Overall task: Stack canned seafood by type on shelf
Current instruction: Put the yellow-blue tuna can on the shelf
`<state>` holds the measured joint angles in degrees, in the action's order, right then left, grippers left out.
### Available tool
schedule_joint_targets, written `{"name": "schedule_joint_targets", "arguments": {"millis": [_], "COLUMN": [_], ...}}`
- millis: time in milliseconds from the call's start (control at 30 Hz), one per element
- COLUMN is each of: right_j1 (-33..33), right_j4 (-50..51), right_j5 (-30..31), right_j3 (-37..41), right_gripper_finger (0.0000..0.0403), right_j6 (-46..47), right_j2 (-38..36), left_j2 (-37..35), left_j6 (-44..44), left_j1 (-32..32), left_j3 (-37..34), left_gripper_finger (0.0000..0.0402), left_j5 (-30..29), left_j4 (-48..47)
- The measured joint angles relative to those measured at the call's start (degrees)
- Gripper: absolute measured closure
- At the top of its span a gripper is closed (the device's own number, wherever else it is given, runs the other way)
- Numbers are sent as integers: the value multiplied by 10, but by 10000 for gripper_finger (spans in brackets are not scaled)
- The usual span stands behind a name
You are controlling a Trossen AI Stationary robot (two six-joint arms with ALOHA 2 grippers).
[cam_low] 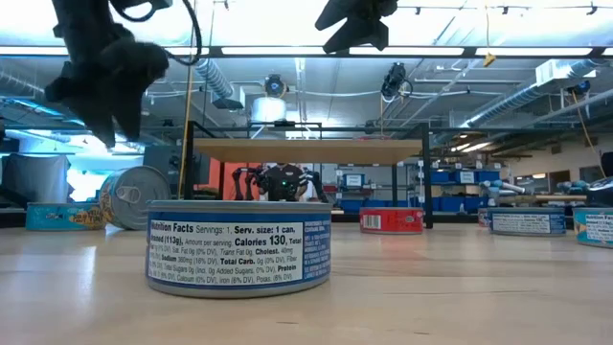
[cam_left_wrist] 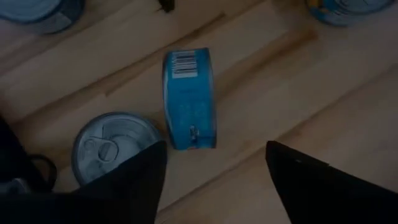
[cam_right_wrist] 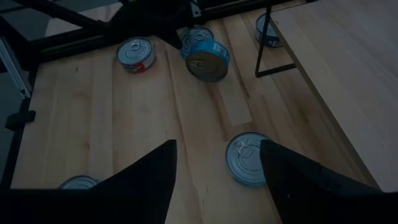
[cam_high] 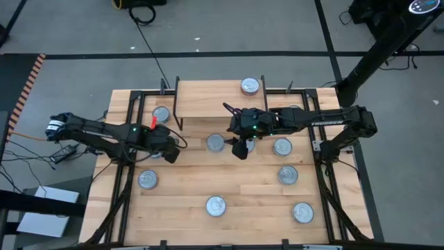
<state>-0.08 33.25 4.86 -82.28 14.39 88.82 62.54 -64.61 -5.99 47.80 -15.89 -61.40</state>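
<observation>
Left gripper spread above a teal can lying on edge near table's left edge, beside an upright can. Right gripper spread, mid-table. Shelf at back edge. Risk: tipped can rolling away on approach.

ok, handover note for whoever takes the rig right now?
Left gripper: open, empty, above a teal can lying on its edge beside an upright can, table's left side.
Right gripper: open, empty, hovering mid-table near a can.
Shelf: a single can on top, nothing stacked.
Left to do: about eleven cans scattered on the table need sorting by type and stacking; the tipped one needs righting first.
</observation>
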Motion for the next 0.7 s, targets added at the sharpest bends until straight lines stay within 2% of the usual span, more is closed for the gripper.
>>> {"name": "schedule_joint_targets", "arguments": {"millis": [267,433,700], "right_j1": [0,0,0], "right_j4": [-1,-2,-2], "right_j5": [0,0,0], "right_j3": [0,0,0], "right_gripper_finger": [163,164,165], "right_j6": [0,0,0], "right_j2": [0,0,0], "left_j2": [0,0,0], "left_j6": [-4,0,27], "left_j1": [28,38,60], "left_j3": [-58,-75,-121], "left_gripper_finger": [79,76,76], "left_j5": [19,0,-9], "left_j4": [55,70,165]}}
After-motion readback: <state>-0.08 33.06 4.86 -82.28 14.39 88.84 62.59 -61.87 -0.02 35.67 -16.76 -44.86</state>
